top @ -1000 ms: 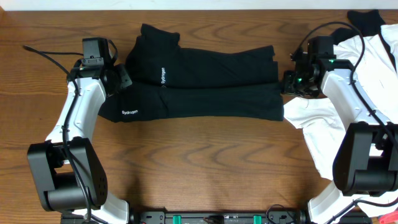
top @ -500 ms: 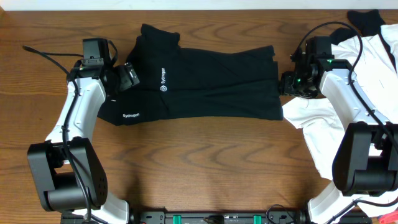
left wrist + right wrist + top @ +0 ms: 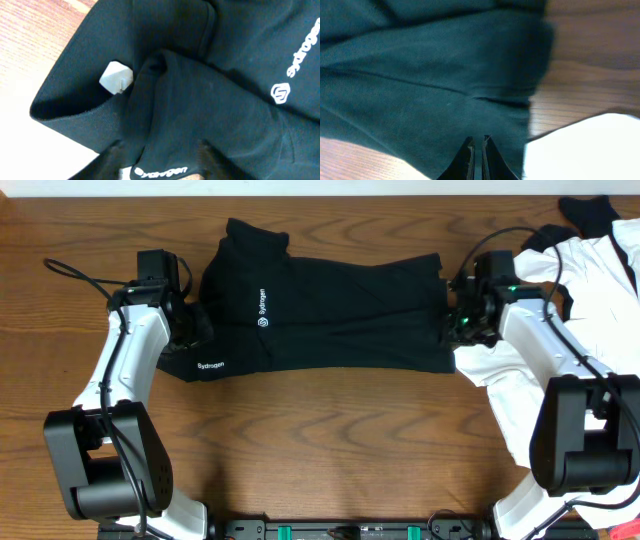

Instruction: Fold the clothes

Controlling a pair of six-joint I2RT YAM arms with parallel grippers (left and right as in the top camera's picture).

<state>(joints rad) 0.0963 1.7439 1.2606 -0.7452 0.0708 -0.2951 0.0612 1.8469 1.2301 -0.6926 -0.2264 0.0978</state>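
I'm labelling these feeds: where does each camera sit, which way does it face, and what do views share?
Overhead: above the table, looking straight down on the black shirt; the left gripper and right gripper show.
Left wrist: behind the left gripper, close over the shirt's logo end; its fingers show.
Right wrist: behind the right gripper, over the shirt's edge beside a white garment; its fingers show.
Shared: all see the black shirt.

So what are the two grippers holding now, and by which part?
The right gripper pinches the black shirt at its right edge. The left gripper straddles its left edge; grip unclear.
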